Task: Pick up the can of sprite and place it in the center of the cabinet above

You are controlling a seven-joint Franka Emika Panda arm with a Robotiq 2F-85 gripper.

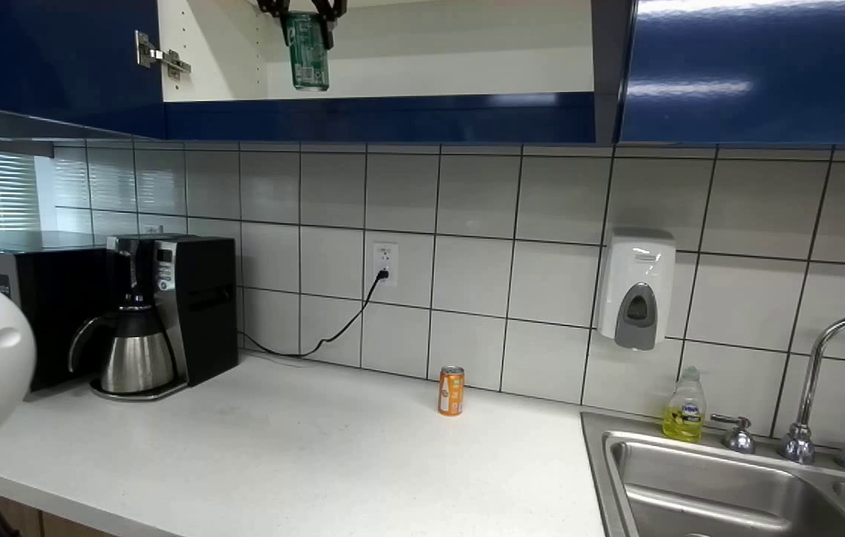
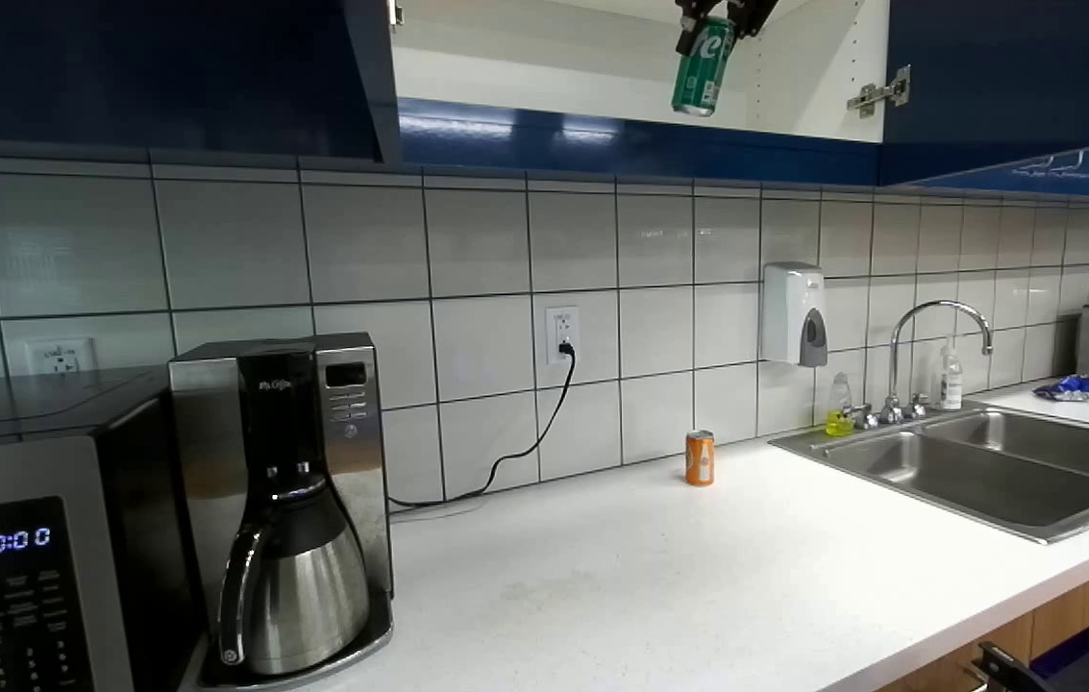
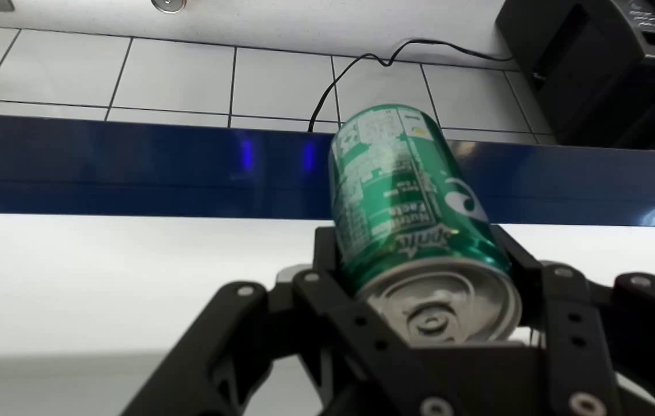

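Observation:
My gripper (image 3: pixel 419 248) is shut on the green can of sprite (image 3: pixel 402 185), with a black finger against each side near its silvery top. In both exterior views the can (image 1: pixel 309 63) hangs in front of the open cabinet's pale interior (image 1: pixel 467 60). Its lower end shows a little above the blue front edge (image 1: pixel 377 119), and it leans slightly in an exterior view, where the can (image 2: pixel 701 72) shows white lettering. Whether it is past that edge or still outside the opening, I cannot tell. The upper part of the gripper is cut off in both exterior views.
Blue doors (image 1: pixel 49 60) with a hinge flank the opening. Below, the white counter (image 1: pixel 318 455) bears an orange can (image 1: pixel 450 391), a coffee maker (image 2: pixel 280 500) and a microwave (image 2: pixel 35 548). A soap dispenser (image 1: pixel 637 291) hangs on the tiles near the sink (image 1: pixel 594 462).

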